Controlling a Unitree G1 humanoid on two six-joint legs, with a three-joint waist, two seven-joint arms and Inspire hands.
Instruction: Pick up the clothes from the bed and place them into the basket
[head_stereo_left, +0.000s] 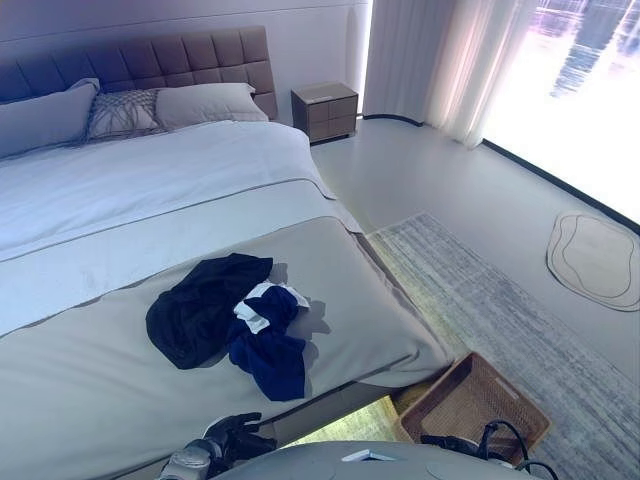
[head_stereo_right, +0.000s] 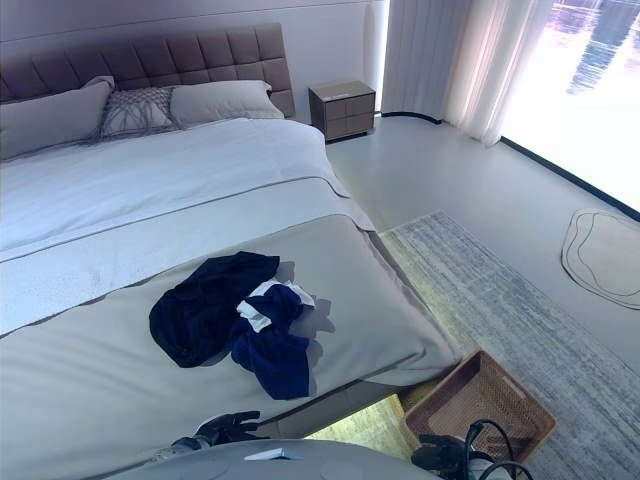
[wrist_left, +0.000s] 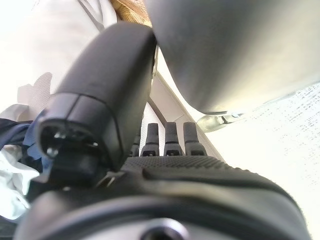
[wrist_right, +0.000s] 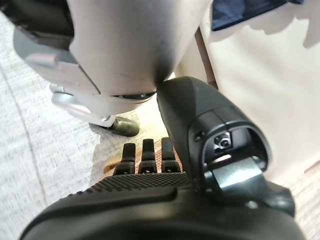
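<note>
Since the clothes lie heaped on the bed, untouched, with the basket on the floor beside it, we should reach well forward and gather the heap whole. In its wrist view our left hand shows straight fingers; likewise our right hand, both low, empty, largely cut off.

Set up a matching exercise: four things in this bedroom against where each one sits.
Things:
1. clothes
2. basket
3. nightstand
4. pillows

Places:
A. against the headboard
B. on the rug beside the bed's foot corner
C. by the wall, right of the headboard
D. heaped on the grey cover near the bed's foot

Pairs: 1-D, 2-B, 3-C, 4-A
</note>
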